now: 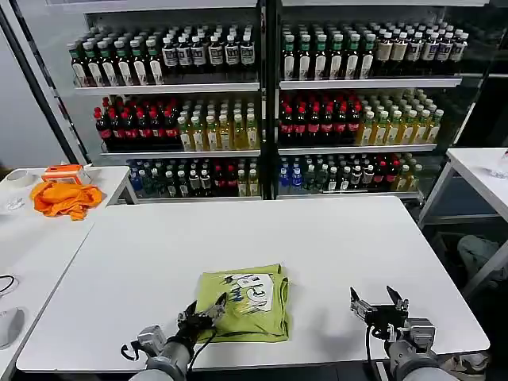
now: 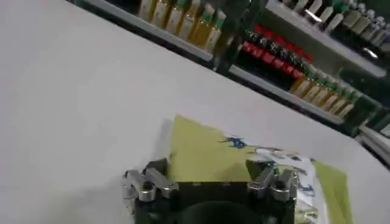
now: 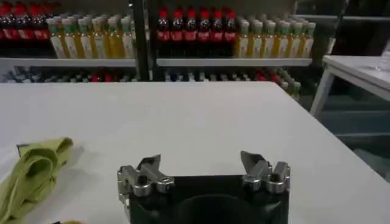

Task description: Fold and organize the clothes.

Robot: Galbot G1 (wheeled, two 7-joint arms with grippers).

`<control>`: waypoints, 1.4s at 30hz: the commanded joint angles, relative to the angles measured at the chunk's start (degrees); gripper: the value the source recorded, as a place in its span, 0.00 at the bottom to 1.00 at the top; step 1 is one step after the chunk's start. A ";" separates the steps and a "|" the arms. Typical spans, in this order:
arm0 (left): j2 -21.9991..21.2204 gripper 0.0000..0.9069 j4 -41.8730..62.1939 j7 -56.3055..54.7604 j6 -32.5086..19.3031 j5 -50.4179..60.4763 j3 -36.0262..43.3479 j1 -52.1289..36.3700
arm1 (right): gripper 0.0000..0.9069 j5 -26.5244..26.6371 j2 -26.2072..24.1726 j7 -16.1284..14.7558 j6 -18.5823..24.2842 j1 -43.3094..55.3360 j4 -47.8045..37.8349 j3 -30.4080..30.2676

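The lime yellow-green cotton T-shirt (image 1: 248,302) lay folded into a rough square near the front edge of the white rectangular surface (image 1: 317,246), its white printed patch (image 1: 252,290) facing up. The left gripper (image 1: 203,310) sat at the shirt's near left corner, its dark fingers (image 1: 190,316) spread and resting at or just over the cloth edge; whether they touched it could not be told. The left wrist view put the shirt (image 2: 213,155) just ahead of and between those parted fingers (image 2: 159,173), blue lettering visible on the patch (image 2: 277,159).

The right gripper (image 1: 379,304) stood well apart from the shirt, over bare surface, with its fingers (image 1: 359,302) spread and holding nothing. The right wrist view showed the shirt's layered folded edge (image 3: 33,173) off to one side of the open fingers (image 3: 148,168), a detail the head view did not give.

One bright orange crumpled cloth (image 1: 65,198) lay far from both grippers on a second white side table (image 1: 32,238), beside a small orange-and-white box (image 1: 65,171). Behind the surface stood two glass-fronted shelf units (image 1: 266,103), each with three shelves packed with bottled drinks in dark, red, yellow and green rows.
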 commanded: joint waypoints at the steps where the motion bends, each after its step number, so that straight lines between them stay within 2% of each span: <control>1: -0.34 0.44 2.27 0.90 -0.86 -14.64 -1.65 -1.85 | 1.00 -0.15 0.35 0.13 -0.02 -0.35 0.21 0.05; 4: -0.53 0.36 3.23 1.16 -1.05 -17.84 -2.36 -1.83 | 1.00 -0.23 0.49 0.16 -0.03 -0.63 0.35 0.10; 17: -2.81 0.27 3.37 2.40 -1.61 -26.36 -3.57 -1.67 | 1.00 -0.23 0.54 0.36 -0.13 -1.23 1.13 0.43; 22: -3.47 0.11 1.70 2.28 -2.02 -30.44 -5.86 -1.39 | 1.00 -0.22 0.55 0.40 -0.16 -1.30 1.34 0.56; 26: -2.59 0.07 -0.94 1.43 -1.76 -34.62 -11.22 -0.33 | 1.00 -0.05 0.55 0.39 -0.20 -0.97 1.49 0.64; 32: 2.51 0.07 -3.74 -0.77 -0.27 -42.98 -25.56 0.42 | 1.00 0.30 0.45 0.17 -0.09 -0.11 0.97 0.59; 35: 7.86 0.06 -4.59 -1.74 0.46 -44.40 -33.16 0.07 | 1.00 0.30 0.77 0.08 0.01 0.51 0.56 0.10; 38: 14.58 0.06 -4.13 -2.18 1.64 -43.99 -40.72 -0.76 | 1.00 0.34 0.96 -0.07 0.13 1.14 0.24 -0.37; 39: 18.01 0.06 -3.49 -2.27 2.14 -43.54 -44.15 -1.11 | 1.00 0.42 0.95 -0.12 0.18 1.52 0.08 -0.58; 42: 24.15 0.03 -2.21 -1.79 3.91 -40.84 -49.59 -1.27 | 1.00 0.63 1.00 -0.21 0.27 2.37 -0.35 -0.88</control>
